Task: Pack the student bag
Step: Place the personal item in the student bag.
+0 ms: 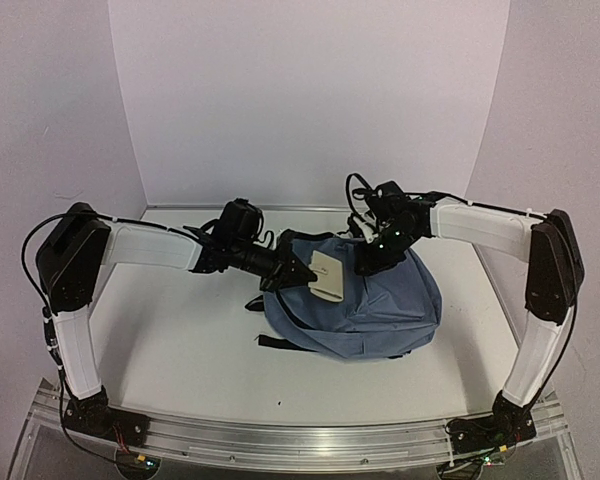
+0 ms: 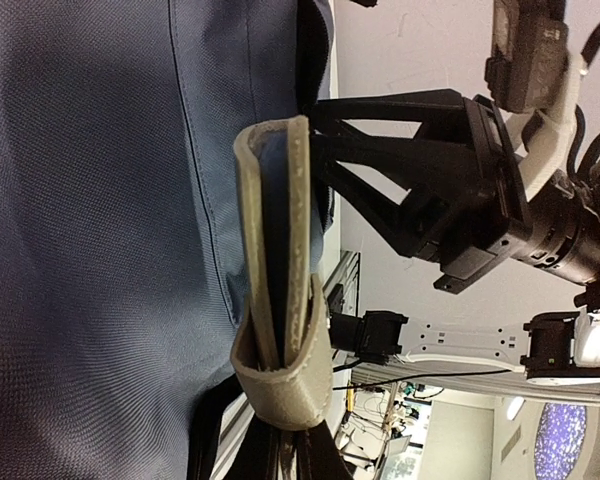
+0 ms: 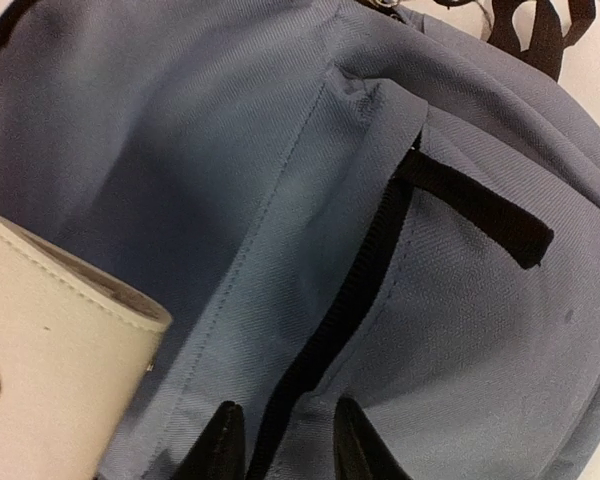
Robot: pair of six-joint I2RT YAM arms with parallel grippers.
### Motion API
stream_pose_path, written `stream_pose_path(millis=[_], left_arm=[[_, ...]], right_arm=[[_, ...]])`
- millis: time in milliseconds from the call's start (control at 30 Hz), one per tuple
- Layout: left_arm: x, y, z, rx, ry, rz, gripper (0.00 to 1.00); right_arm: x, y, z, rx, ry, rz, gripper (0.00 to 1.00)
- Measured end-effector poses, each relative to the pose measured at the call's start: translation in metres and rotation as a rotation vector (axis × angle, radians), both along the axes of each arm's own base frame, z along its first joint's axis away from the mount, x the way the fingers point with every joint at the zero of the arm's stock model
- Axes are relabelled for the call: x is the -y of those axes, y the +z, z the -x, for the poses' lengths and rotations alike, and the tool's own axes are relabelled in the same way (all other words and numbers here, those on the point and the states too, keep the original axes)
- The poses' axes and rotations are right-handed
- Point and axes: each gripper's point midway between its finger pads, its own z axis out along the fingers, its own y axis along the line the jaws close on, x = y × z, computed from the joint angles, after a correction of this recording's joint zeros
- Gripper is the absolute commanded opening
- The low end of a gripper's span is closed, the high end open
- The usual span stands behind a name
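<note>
The student bag (image 1: 380, 305), blue-grey with black straps, lies in the middle of the table. My left gripper (image 1: 302, 272) is shut on a flat beige case (image 1: 327, 276) and holds it over the bag's left top part. In the left wrist view the case (image 2: 278, 270) stands edge-on against the bag (image 2: 100, 250), with the gripper (image 2: 280, 432) clamped on its lower end. My right gripper (image 1: 370, 262) is at the bag's top edge. In the right wrist view its open fingers (image 3: 220, 448) are closing on a fold of the bag (image 3: 460, 330) at the dark zipper (image 3: 350, 300); the case (image 3: 50, 350) shows at the left.
Black straps (image 1: 270, 342) stick out from the bag's left side on the white table (image 1: 180, 340). White walls close in the back and sides. The right gripper's black body (image 2: 430, 190) hangs close beside the case in the left wrist view.
</note>
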Motion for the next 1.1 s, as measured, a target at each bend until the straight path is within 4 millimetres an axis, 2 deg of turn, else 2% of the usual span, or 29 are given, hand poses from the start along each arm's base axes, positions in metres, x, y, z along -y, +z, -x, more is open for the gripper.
stream_pose_path(millis=[67,100,367,600,900,1100], left_arm=[[0.000,0.000,0.000,0.000,0.000,0.000,0.00],[0.000,0.000,0.000,0.001,0.000,0.000,0.00],[0.004,0.005,0.004,0.000,-0.040,0.024,0.00],[0.028,0.014,-0.004,0.012,-0.135,0.098,0.00],[0.047,-0.011,-0.014,-0.033,-0.184,0.132,0.00],[0.060,-0.009,-0.028,-0.025,-0.185,0.166,0.00]], right_arm=[[0.004,-0.003,-0.002,0.004,-0.010,0.024,0.01],[0.005,-0.003,-0.002,0.008,-0.015,0.029,0.00],[0.005,0.007,-0.001,0.018,-0.011,0.017,0.00],[0.001,0.027,0.004,0.023,-0.004,-0.032,0.00],[-0.001,0.030,0.008,-0.001,0.006,-0.068,0.00],[-0.004,0.030,0.011,-0.026,0.019,-0.094,0.00]])
